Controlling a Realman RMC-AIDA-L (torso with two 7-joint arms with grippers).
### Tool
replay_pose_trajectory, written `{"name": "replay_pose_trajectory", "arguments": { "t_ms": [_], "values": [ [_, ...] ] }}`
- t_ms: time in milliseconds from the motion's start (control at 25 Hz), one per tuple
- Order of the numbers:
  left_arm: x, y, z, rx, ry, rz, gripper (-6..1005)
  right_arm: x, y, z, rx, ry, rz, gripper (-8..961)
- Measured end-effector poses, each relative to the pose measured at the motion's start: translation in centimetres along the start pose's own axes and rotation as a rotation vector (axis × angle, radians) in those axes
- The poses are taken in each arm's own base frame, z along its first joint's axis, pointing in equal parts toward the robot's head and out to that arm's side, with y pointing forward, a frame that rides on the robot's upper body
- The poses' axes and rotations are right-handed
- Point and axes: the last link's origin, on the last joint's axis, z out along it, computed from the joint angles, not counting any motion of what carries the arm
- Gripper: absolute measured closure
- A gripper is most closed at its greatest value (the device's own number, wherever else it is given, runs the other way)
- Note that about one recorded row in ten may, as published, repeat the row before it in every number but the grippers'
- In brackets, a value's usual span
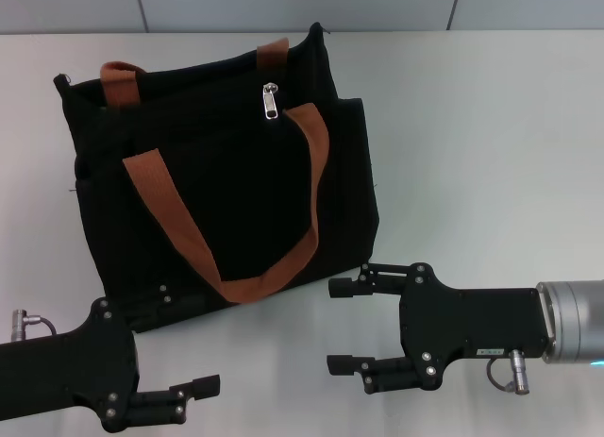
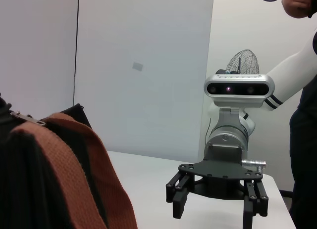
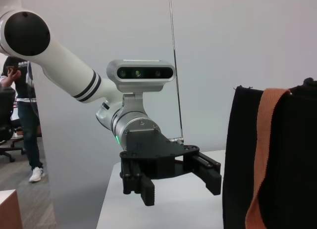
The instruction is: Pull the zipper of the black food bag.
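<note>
Left gripper (image 1: pixel 184 347) sits lowest and closest in the head view, fingers spread wide, nothing between them, hovering over the white table (image 1: pixel 491 144). One finger reaches up to the lower front corner of the black food bag (image 1: pixel 226 182), right at the fabric; contact can't be confirmed. Right wrist view shows this same claw (image 3: pixel 171 177) from the front: jaws wide, empty, just beside the bag's side (image 3: pixel 287 160).

Right gripper (image 1: pixel 344 326) is level with it on the other side, also wide open and empty. Its upper finger ends just beside the bag's lower right corner; lower finger is clear of the bag. Left wrist view confirms it (image 2: pixel 218 202): fingers apart, pointing nearly level across the table.

Bag stands upright, ahead of both claws and between them, leaning slightly. Orange-brown front handle (image 1: pixel 231 220) drapes down the front face; rear handle (image 1: pixel 123 78) shows at the top edge.

Zipper (image 1: pixel 271 101), silver pull tab, hangs at the bag's top edge near the middle, well apart from both grippers, up and beyond them. Left wrist view catches it (image 2: pixel 26 119) at the top of the fabric.
</note>
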Motion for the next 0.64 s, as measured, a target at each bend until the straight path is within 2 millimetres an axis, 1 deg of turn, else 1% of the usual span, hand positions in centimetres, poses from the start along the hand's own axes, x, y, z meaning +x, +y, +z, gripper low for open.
{"name": "replay_pose_trajectory", "arguments": {
  "t_ms": [640],
  "values": [
    [0.09,-0.14,0.10,-0.003,0.000,0.004,193,-0.02,-0.02,0.00,0.001,-0.001,0.000,185]
  ]
}}
